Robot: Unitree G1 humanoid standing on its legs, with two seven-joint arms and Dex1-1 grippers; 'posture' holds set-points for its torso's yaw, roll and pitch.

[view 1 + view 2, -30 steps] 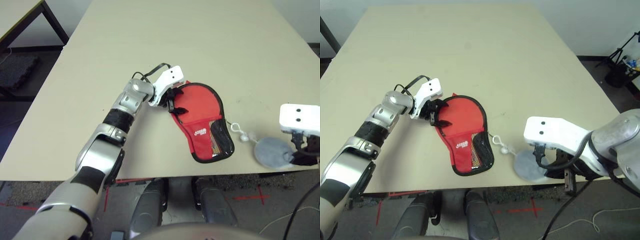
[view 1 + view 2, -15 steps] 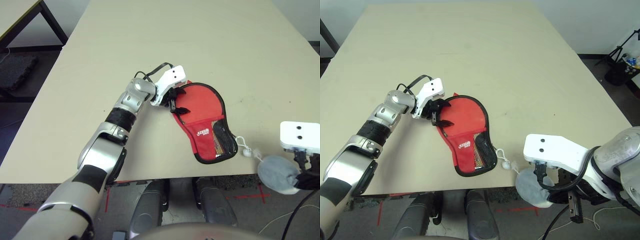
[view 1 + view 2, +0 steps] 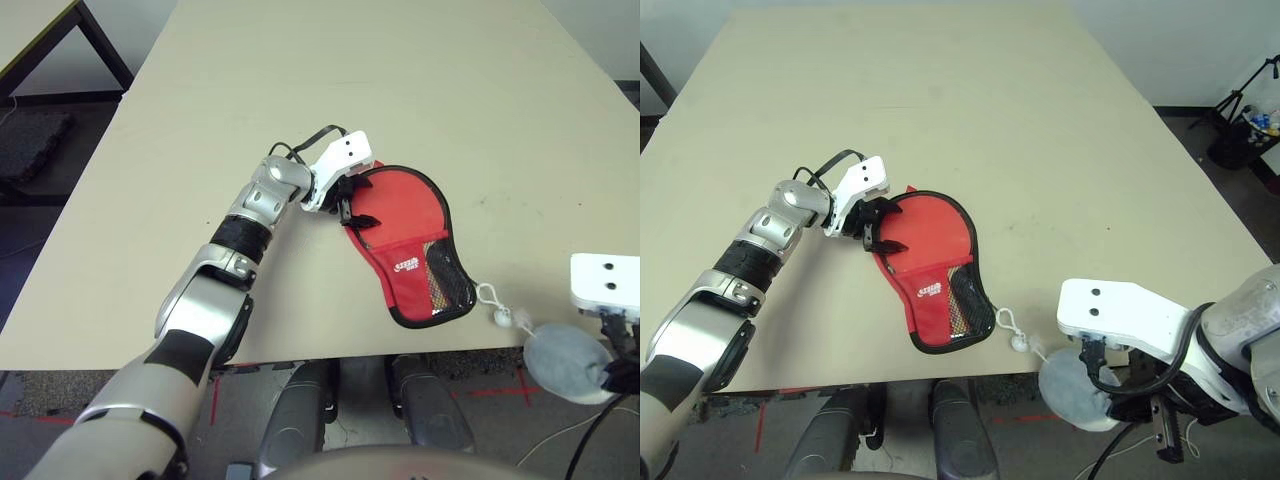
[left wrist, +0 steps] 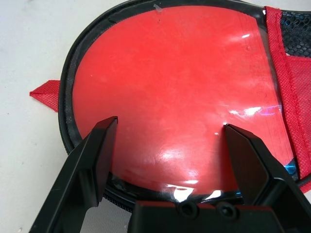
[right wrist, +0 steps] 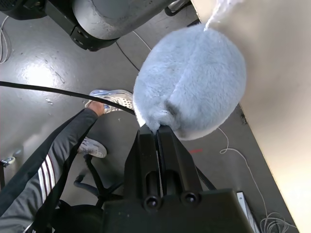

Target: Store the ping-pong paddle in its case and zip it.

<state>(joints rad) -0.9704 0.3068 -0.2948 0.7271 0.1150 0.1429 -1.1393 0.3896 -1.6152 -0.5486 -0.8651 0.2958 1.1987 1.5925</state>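
Note:
The red fabric case (image 3: 400, 235) lies flat near the table's front edge, mesh pocket up. The ping-pong paddle sits inside it; its glossy red face (image 4: 175, 92) shows within the black zipper edging, and its handle (image 3: 437, 282) shows through the mesh. My left gripper (image 3: 345, 200) stands open at the case's round end, its fingers (image 4: 97, 160) spread over the paddle's face. Past the table's front edge my right gripper (image 3: 1110, 378) is shut on the fluffy pom-pom (image 5: 194, 97). A white cord (image 3: 490, 298) runs from it to the case's narrow end.
The tan table (image 3: 350, 90) stretches far behind the case. A second table (image 3: 40, 30) stands at the far left. Under the front edge, a person's leg (image 5: 48, 165) and shoes (image 5: 114, 99) are on the floor. A tripod (image 3: 1250, 110) stands at the far right.
My right gripper has drawn the pom-pom off the table's front edge and farther right, stretching the cord. The left gripper and the case have hardly moved.

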